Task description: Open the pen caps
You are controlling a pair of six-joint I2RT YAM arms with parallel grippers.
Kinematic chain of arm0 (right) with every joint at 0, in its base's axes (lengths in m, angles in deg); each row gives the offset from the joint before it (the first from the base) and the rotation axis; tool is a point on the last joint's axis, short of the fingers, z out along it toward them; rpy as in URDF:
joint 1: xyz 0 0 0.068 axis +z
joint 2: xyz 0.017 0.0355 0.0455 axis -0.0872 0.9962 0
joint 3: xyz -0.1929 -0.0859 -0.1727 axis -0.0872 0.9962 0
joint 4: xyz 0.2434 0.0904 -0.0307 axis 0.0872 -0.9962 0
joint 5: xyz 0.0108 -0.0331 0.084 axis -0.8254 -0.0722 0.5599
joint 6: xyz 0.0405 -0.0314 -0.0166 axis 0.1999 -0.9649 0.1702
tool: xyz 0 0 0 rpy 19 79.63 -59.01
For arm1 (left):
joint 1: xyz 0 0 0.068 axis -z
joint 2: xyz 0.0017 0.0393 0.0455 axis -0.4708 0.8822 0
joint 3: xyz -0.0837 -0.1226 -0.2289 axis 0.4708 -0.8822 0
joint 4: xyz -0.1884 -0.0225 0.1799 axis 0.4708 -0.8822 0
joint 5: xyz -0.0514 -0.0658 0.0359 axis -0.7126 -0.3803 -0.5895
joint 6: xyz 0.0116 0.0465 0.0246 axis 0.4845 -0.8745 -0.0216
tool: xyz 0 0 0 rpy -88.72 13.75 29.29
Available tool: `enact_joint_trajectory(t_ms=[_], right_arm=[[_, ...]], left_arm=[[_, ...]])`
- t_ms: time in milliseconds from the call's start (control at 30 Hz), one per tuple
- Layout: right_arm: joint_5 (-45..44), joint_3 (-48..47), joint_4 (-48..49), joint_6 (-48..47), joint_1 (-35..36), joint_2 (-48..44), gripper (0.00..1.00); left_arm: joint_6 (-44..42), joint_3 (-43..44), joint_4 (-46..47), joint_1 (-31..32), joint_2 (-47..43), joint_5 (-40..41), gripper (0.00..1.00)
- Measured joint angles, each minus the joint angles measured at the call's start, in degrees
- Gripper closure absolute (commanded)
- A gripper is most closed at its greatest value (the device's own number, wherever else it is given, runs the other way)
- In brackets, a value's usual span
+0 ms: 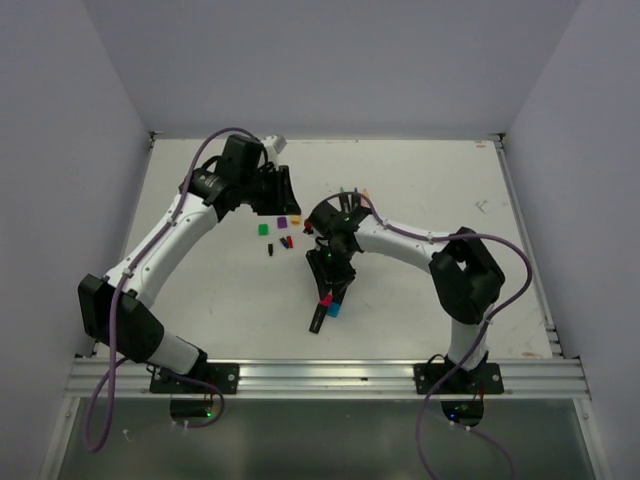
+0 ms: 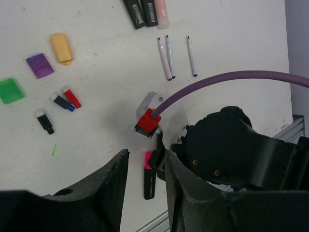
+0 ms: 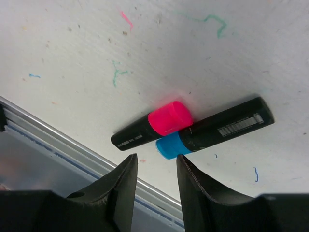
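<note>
Two capped black highlighters lie side by side near the table's front. One has a pink cap (image 3: 167,118), the other a blue cap (image 3: 170,147). They also show in the top view (image 1: 327,303). My right gripper (image 3: 157,166) hangs open and empty just above them (image 1: 331,272). My left gripper (image 2: 145,166) is open and empty, held high over the table's middle (image 1: 282,196). Loose caps lie on the table: green (image 2: 9,90), purple (image 2: 39,65), orange (image 2: 62,47), red (image 2: 72,96), a small blue one (image 2: 62,102) and a black one (image 2: 44,121).
Uncapped highlighter barrels (image 2: 145,12) and three thin white pens (image 2: 166,58) lie at the back. The right arm's wrist (image 2: 231,145) and purple cable (image 2: 217,79) fill the left wrist view's right side. The metal rail (image 3: 58,130) runs along the near table edge.
</note>
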Motion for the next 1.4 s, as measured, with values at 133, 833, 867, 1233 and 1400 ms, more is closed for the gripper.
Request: enact_joint_trajectory(t_ms=[133,833,867,1233,1400], right_arm=[[-0.3,-4.0,-2.7,-1.6,-1.6,0.1,0.56],[3.6,-15.5,-5.0,-4.9,-9.3,16.2,0.58],[3.8,-14.5,-4.3,-4.9,-9.3,16.0,0.58],[5.0,1.6,-2.0,-3.3,-9.3,6.2,0.57],[5.5,8.6,-0.5,-3.5,-9.3,0.0,0.52]], left_arm=[[-0.7,0.1,0.0,-1.6,0.0,-0.4,0.6],[-3.5,0.5,0.0,-8.1,1.9,-4.2,0.6],[-3.5,0.5,0.0,-8.2,1.9,-4.3,0.6],[-3.5,-0.3,0.3,-8.7,1.9,-6.4,0.6],[-3.5,-1.5,0.7,-8.7,1.9,-7.6,0.6]])
